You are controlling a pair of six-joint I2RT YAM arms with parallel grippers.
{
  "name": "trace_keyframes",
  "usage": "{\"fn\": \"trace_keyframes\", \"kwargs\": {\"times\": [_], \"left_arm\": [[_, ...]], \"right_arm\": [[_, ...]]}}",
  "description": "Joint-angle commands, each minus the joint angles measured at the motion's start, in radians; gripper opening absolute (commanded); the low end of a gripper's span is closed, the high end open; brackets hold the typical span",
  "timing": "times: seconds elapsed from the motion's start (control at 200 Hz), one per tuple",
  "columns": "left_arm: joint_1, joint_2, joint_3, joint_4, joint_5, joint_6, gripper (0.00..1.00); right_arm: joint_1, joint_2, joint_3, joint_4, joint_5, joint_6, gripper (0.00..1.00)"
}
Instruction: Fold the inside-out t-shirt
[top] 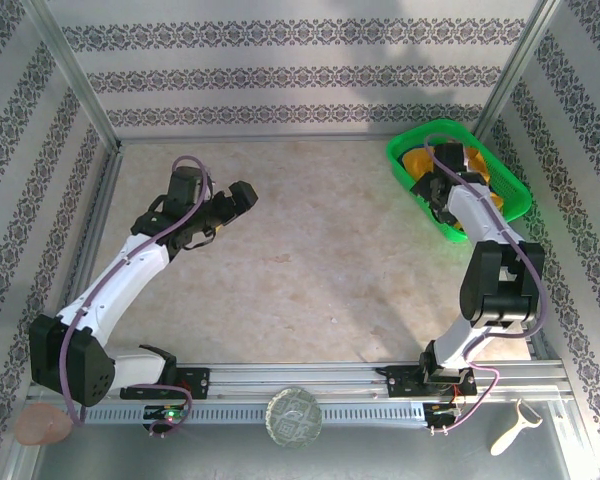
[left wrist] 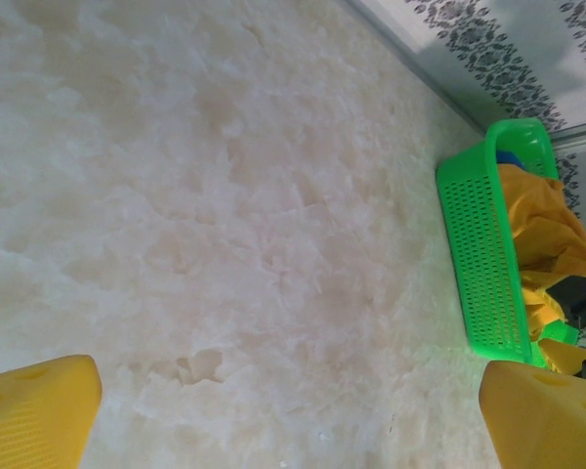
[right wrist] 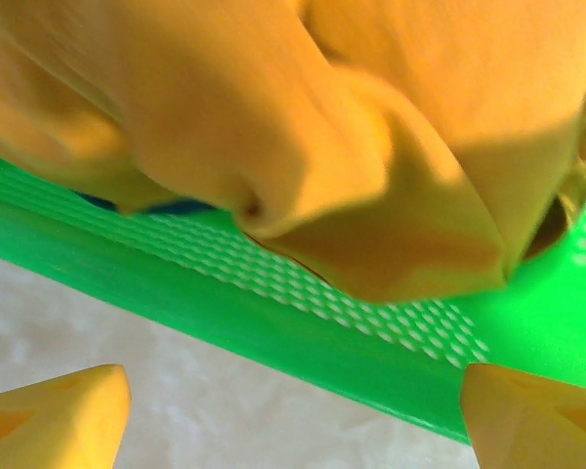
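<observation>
The inside-out t-shirt [top: 421, 163] is a mustard-yellow bundle crumpled in a green basket [top: 412, 186] at the far right of the table. My right gripper [top: 439, 193] hangs over the basket's near-left side. In the right wrist view its yellow fingertips [right wrist: 55, 414] stand wide apart, open, with nothing between them. Just beyond them are the basket's rim [right wrist: 273, 322] and the t-shirt's folds [right wrist: 322, 127]. My left gripper [top: 242, 197] hovers open over bare table at the left. Its wrist view shows the basket [left wrist: 483, 254] and the t-shirt [left wrist: 547, 234] far off.
A sliver of dark blue cloth [right wrist: 176, 207] lies in the basket under the t-shirt. Patterned walls close in the table on three sides. Beyond the near rail lie a peeler [top: 515, 428], a round glass piece [top: 294, 416] and a pinkish lump [top: 42, 425].
</observation>
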Motion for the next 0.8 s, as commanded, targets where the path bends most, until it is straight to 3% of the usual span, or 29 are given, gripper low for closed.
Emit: {"fn": "trace_keyframes", "kwargs": {"times": [0.0,0.335,0.535,0.799], "left_arm": [[-0.007,-0.014,-0.023,0.002,0.022,0.004,0.99],[-0.009,0.011,-0.029,0.03,0.023,-0.002,0.99],[-0.009,0.019,-0.029,0.035,0.018,-0.007,0.99],[-0.009,0.021,-0.031,0.029,0.008,-0.003,0.99]], "right_arm": [[-0.005,-0.072,-0.066,0.011,0.018,0.005,0.88],[0.073,-0.08,-0.121,0.121,-0.126,0.158,0.85],[0.152,-0.009,-0.028,0.158,-0.178,0.172,0.84],[0.21,0.163,0.192,0.149,-0.114,0.078,0.81]]}}
